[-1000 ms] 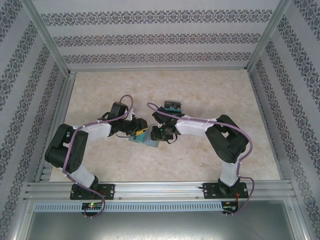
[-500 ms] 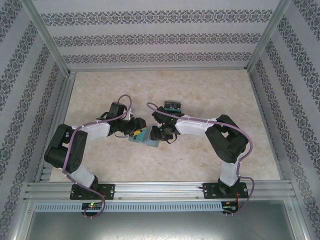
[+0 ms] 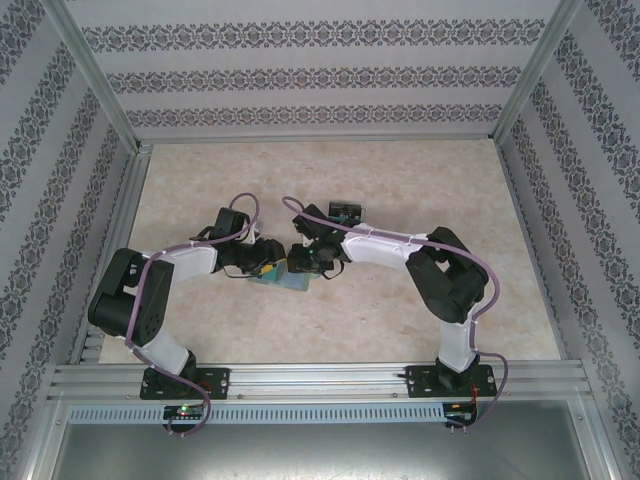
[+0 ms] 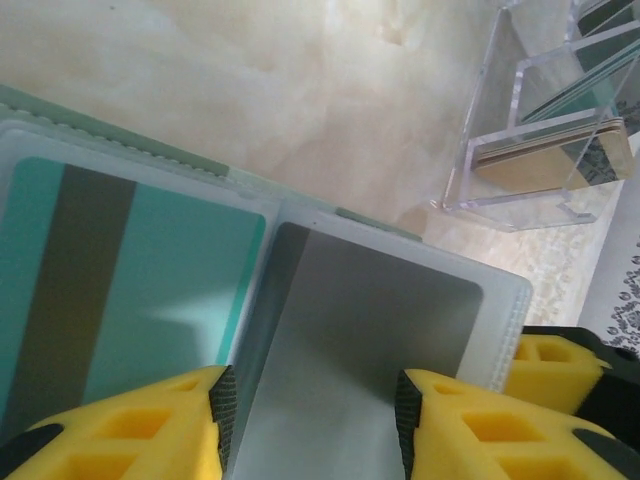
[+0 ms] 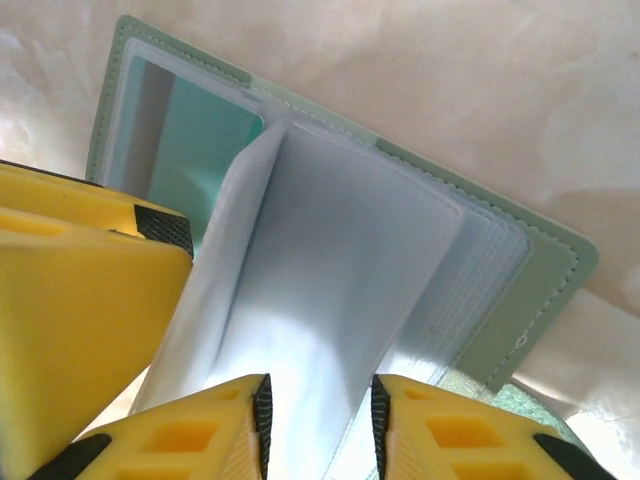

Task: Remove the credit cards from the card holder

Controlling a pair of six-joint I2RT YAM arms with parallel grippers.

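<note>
the card holder [image 3: 284, 281] lies opened at the centre of the worktop [image 3: 420, 180], a teal card [image 4: 150, 270] seen in its pocket. the left pincer [image 4: 310, 425] and the right pincer [image 5: 317, 425] are parted, the right around 1 raised sleeve [image 5: 330, 270]. the holder should be pinned while 1 card is slid out.

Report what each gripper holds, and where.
Right gripper: a raised clear plastic sleeve of the dull-green bifold card holder runs between its jaws; clamped or not cannot be told. Left gripper straddles the grey card's sleeve, grip unclear.
</note>
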